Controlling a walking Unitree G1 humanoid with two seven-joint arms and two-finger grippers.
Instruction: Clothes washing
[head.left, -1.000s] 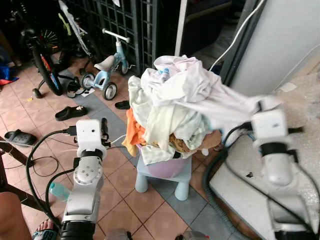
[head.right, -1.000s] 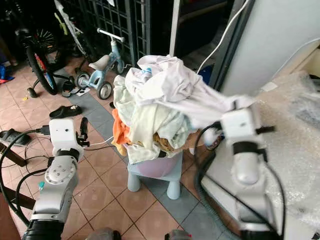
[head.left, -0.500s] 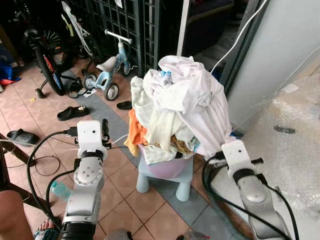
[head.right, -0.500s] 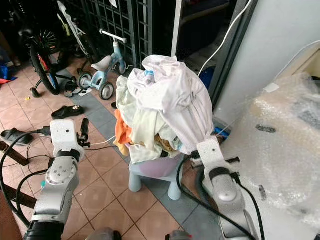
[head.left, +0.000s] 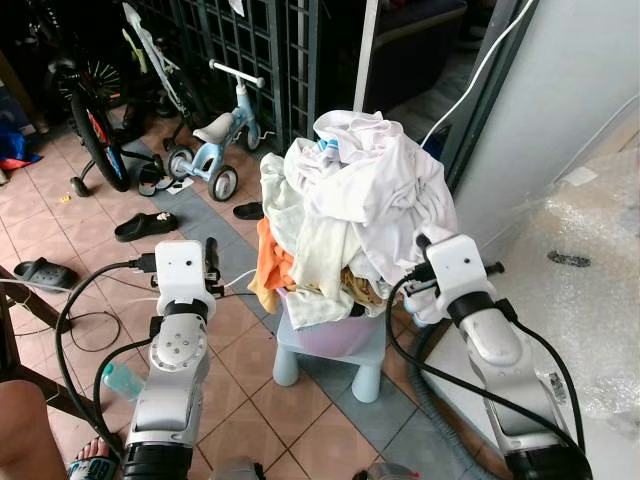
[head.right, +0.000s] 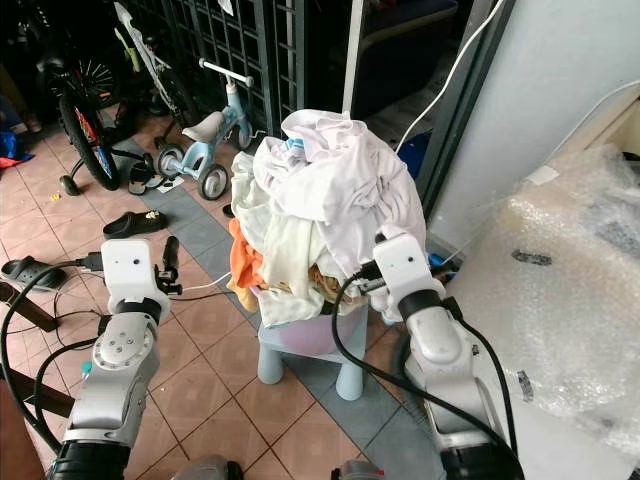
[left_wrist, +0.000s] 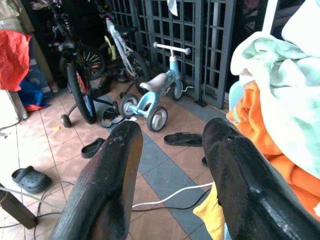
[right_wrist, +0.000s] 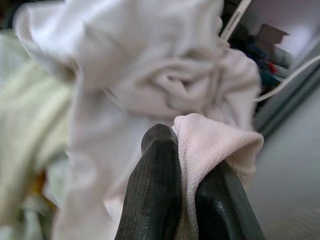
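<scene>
A big pile of clothes (head.left: 340, 210) sits in a pink tub (head.left: 330, 335) on a small stool (head.left: 345, 365) — the right gripper (right_wrist: 187, 155) pinches a white cloth (right_wrist: 210, 140); the left gripper (left_wrist: 170, 150) waits beside, fingers apart

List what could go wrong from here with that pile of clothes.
1. The right end effector is shut on the white garment, which drapes over the laundry pile; pulling may drag other clothes off.
2. The pile towers over its pink basin on a small stool; a sideways tug might tip it all.
3. The cable looping beside the stool could snag.
</scene>
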